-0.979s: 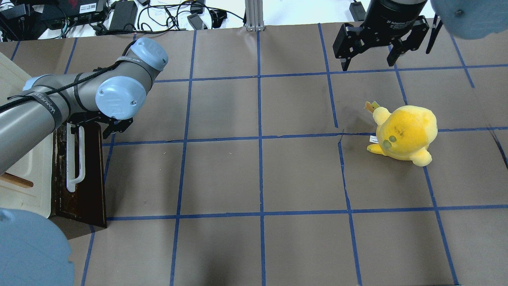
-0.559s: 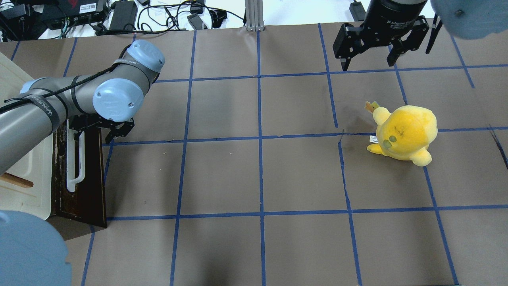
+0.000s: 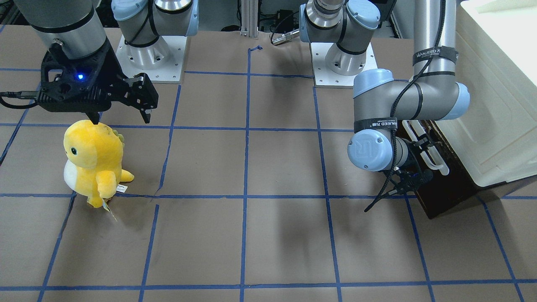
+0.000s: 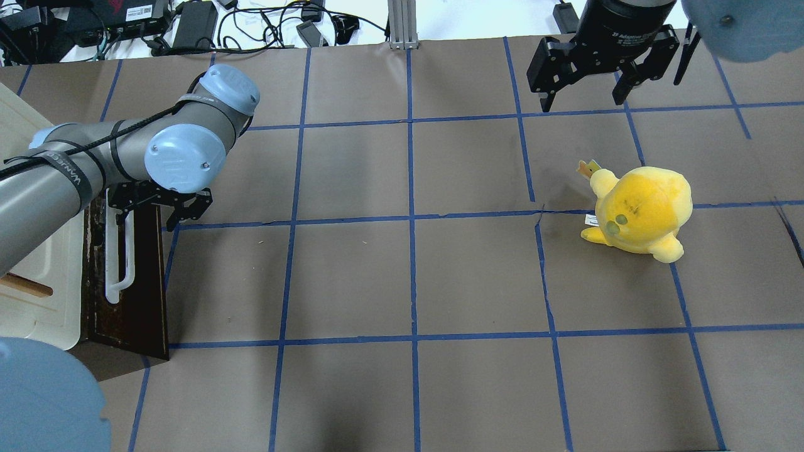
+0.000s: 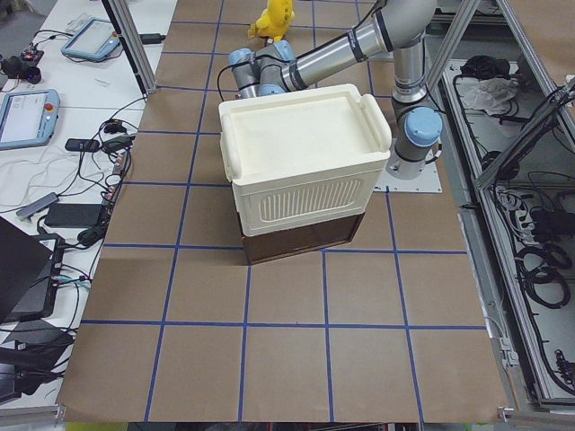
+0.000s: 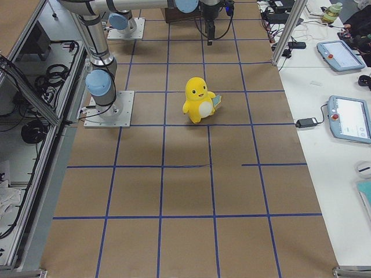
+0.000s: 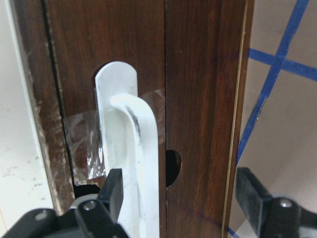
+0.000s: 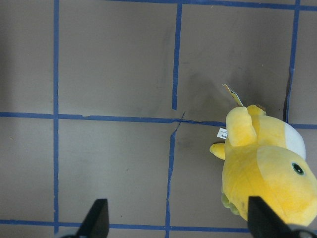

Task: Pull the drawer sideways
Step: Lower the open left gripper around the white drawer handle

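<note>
Two tools open, nothing grabbed yet, left tool (image 7: 183,213) lined up on the drawer (image 4: 135,295)

Its fingers sit wide apart either side of the white bar handle (image 7: 131,148) near one end, so I reckon closing would pinch it for the sideways pull. Drawer's tucked under the cream plastic case (image 5: 301,166) at the counter's (image 4: 408,282) left end. Right tool (image 4: 584,103) hangs open and empty, clear of the yellow plush toy (image 4: 641,210).

**Robotics laboratory.** Two robot arms (image 3: 402,96) are bolted through steel plates (image 3: 172,71) to a table (image 4: 477,276) covered in brown paper and gridded with blue tape (image 4: 412,276). Cables (image 4: 264,25) and power bricks (image 4: 196,24) lie beyond the right gripper (image 4: 583,103). Teach pendants (image 6: 343,55) rest on a white bench (image 6: 313,92) off to its side.
</note>
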Robot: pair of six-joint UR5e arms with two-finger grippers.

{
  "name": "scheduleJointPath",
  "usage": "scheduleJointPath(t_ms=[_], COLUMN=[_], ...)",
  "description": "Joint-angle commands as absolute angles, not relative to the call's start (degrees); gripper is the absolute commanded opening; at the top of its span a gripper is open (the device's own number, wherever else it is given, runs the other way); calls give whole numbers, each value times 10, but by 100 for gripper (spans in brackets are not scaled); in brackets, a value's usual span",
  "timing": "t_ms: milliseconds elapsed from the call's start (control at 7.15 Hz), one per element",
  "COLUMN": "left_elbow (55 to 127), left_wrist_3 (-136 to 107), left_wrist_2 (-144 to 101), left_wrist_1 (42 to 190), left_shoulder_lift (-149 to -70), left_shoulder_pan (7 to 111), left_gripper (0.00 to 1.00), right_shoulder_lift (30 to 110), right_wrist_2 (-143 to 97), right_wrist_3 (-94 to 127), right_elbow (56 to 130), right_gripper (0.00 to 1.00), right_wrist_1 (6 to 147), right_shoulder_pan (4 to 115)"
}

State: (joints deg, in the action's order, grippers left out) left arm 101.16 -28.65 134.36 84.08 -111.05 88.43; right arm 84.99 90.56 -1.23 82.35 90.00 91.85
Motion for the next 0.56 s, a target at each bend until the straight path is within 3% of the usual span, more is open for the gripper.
scheduleJointPath(t_ms=[0, 420], left_elbow=[1013, 1013], left_wrist_3=[-294, -293], left_wrist_2=[1339, 1339], left_wrist_1=[844, 868], left_shoulder_lift=[-1110, -1105], left_shoulder_pan=[882, 872], left_gripper=[83, 83], right_shoulder_lift=[850, 850], right_wrist_2=[906, 905], right_wrist_3=[-12, -12], right_elbow=[824, 824], right_gripper=[100, 100], right_wrist_1=[900, 900], right_shoulder_pan=[918, 918])
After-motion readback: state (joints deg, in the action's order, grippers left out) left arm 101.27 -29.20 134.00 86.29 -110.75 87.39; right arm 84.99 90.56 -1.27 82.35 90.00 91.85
